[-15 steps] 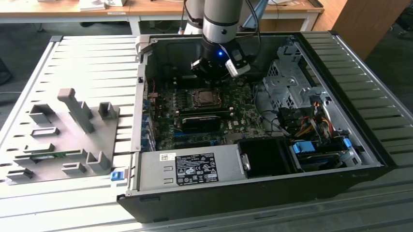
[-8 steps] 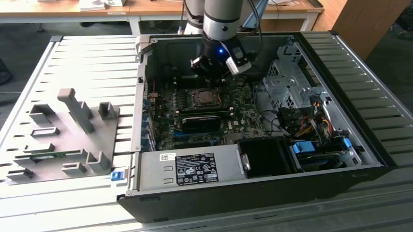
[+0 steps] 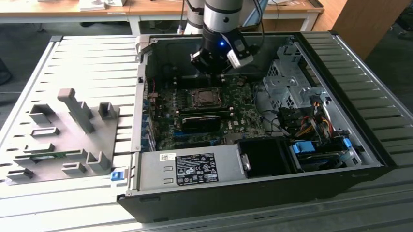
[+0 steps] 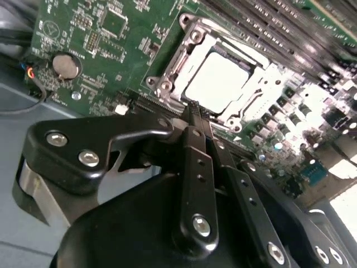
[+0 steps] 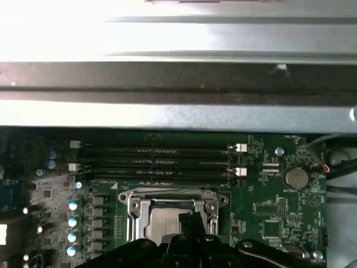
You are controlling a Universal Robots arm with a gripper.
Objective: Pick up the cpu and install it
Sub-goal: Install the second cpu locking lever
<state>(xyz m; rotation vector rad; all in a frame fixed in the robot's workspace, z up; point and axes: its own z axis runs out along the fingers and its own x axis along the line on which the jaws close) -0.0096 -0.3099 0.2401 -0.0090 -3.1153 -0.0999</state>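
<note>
Pincer (image 4: 192, 109) is seen clenched with nothing held, hovering above the socket (image 4: 220, 84) on the motherboard (image 3: 206, 113). The cpu (image 4: 217, 82) is seated in the socket. Seating is best checked flat and square, judged from the frame.

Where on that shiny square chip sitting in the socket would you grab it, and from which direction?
By two opposite edges of the cpu, coming straight down from above. It lies flat in the socket, whose metal frame hems its sides, so the open top looks like the only way in. The gripper hangs just above, beside the socket.
</note>
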